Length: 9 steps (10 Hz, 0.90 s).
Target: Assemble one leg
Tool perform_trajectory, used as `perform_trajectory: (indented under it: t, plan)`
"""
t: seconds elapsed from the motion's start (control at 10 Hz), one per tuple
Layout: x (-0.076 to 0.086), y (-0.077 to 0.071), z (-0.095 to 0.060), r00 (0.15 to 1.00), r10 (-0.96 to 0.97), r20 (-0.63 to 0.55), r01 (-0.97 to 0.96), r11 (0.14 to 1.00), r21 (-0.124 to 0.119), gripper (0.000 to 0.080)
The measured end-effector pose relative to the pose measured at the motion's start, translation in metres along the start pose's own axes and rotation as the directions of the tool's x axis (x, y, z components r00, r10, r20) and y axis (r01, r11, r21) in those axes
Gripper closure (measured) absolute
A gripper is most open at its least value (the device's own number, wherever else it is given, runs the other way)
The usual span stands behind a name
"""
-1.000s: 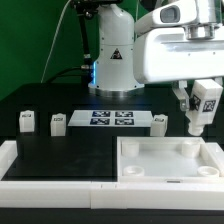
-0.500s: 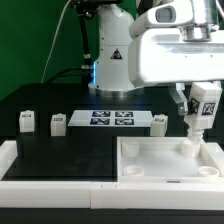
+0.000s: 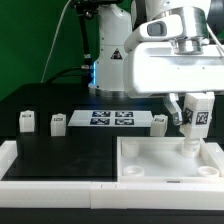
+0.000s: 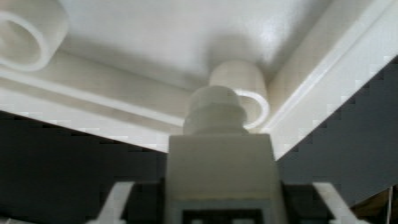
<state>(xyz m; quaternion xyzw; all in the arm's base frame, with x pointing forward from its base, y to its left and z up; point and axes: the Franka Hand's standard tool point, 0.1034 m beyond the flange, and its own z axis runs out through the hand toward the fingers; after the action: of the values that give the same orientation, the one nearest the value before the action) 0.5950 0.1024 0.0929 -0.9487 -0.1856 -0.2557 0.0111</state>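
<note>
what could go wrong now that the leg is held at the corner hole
The leg, held in the claw, looks slightly tilted above the corner hole. Its tip may catch on the rim and jam instead of seating. Pressing down off-centre could also twist the leg in the claw or nudge the white tray-like part.
</note>
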Motion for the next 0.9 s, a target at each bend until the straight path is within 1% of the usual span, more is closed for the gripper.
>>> perform_trajectory:
  t: [0.4,0.7,0.9]
  plan:
    - [0.012,-0.009,0.017,1.000,-0.012,-0.010,0.012,1.000,0.011,0.0509]
    - [0.011,-0.007,0.031,1.000,-0.011,-0.008,0.011,1.000,0.011,0.0509]
    - [0.012,-0.014,0.035,1.000,-0.015,-0.012,0.016,1.000,0.017,0.0509]
